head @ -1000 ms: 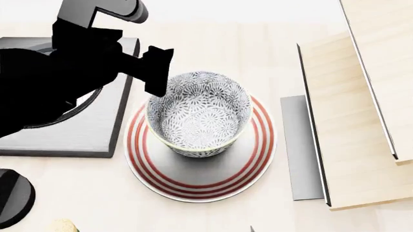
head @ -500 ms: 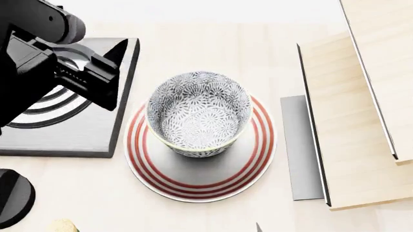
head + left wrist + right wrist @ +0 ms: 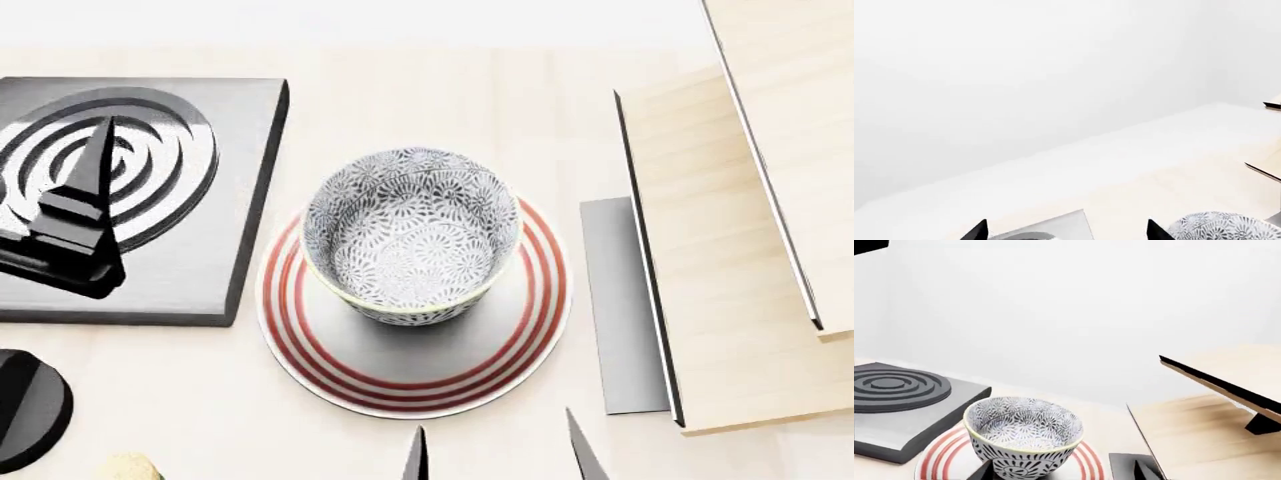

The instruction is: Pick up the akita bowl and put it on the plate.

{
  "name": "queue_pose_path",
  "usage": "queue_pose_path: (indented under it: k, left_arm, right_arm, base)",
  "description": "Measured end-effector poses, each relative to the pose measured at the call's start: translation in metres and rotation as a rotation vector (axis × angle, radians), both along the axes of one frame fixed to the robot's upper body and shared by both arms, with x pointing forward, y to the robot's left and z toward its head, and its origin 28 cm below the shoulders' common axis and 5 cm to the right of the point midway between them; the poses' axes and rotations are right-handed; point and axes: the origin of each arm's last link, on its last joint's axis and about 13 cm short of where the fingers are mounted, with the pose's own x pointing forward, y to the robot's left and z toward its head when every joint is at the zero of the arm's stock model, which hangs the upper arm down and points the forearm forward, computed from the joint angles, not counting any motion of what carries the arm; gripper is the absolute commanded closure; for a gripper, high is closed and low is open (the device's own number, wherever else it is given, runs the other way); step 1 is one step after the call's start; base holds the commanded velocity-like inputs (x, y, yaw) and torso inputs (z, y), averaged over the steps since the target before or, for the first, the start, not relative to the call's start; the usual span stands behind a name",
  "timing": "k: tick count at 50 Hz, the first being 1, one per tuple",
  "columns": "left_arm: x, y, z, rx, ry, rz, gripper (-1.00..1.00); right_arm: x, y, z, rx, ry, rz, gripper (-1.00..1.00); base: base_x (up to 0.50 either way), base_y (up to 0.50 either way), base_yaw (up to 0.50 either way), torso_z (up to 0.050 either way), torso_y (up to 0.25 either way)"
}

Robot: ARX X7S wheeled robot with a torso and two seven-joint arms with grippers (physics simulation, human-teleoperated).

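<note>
Akita bowl (image 3: pixel 410 236), floral grey-blue, sits upright on the plate (image 3: pixel 414 372); both pincers gape, empty.

there was one deep round ceramic bowl (image 3: pixel 410 235) with a dense grey-blue floral pattern, one flat round white plate (image 3: pixel 414 375) with red rings, one dark grey square burner (image 3: pixel 200 270) with concentric rings, one black round object (image 3: pixel 27 405) at the tabletop's near left edge, and two light wooden panels (image 3: pixel 727 260).
</note>
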Motion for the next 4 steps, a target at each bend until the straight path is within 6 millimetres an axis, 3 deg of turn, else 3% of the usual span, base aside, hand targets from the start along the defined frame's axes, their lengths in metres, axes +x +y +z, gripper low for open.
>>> queue_pose_path:
  k: [4]
  left_arm:
    - [-0.0047, 0.0023, -0.0041, -0.017, -0.041, 0.032, -1.00]
  right_arm:
    - [0.0001, -0.0003, 0.0113, -0.006, -0.032, -0.001, -1.00]
  base:
    - [0.00, 0.00, 0.00, 0.000, 0.000]
